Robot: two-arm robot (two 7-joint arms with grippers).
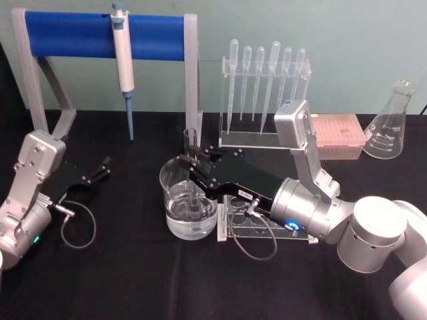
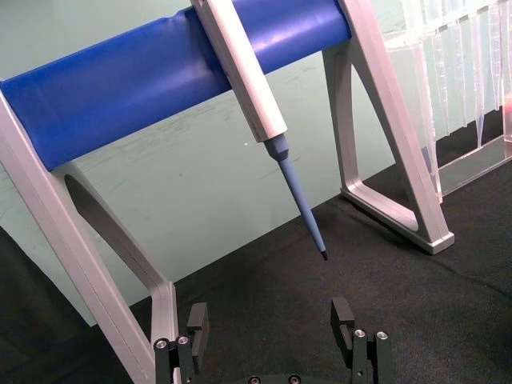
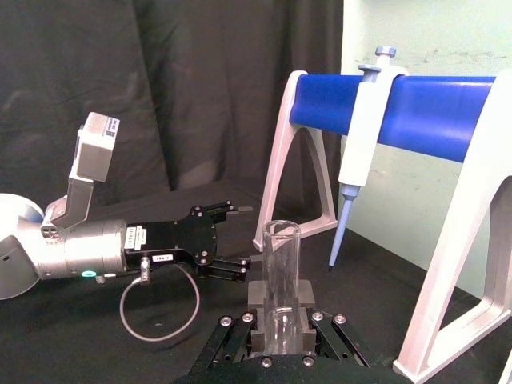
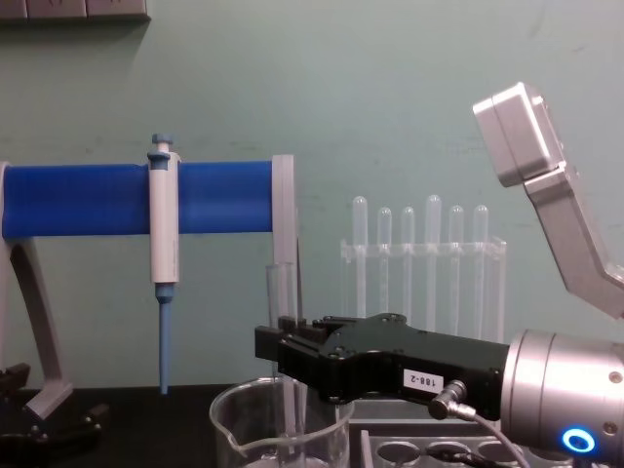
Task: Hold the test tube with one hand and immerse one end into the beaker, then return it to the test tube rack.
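The test tube (image 1: 191, 143) stands upright, and my right gripper (image 1: 191, 163) is shut on its middle. Its lower end reaches down inside the beaker (image 1: 175, 193), which holds clear liquid at the table's centre. In the right wrist view the test tube (image 3: 281, 272) rises between the two fingers (image 3: 258, 298). From the chest, the test tube (image 4: 282, 292) rises above the right gripper (image 4: 283, 359), with the beaker (image 4: 244, 429) below. My left gripper (image 1: 101, 169) rests open on the table at the left, empty (image 2: 270, 320).
A blue-barred stand (image 1: 73, 33) at the back left carries a white-and-blue pipette (image 1: 123, 60). A clear rack of plastic droppers (image 1: 263, 93), a pink box (image 1: 337, 137) and a conical flask (image 1: 390, 123) stand at the back right. A clear holed rack (image 1: 230, 223) lies under my right arm.
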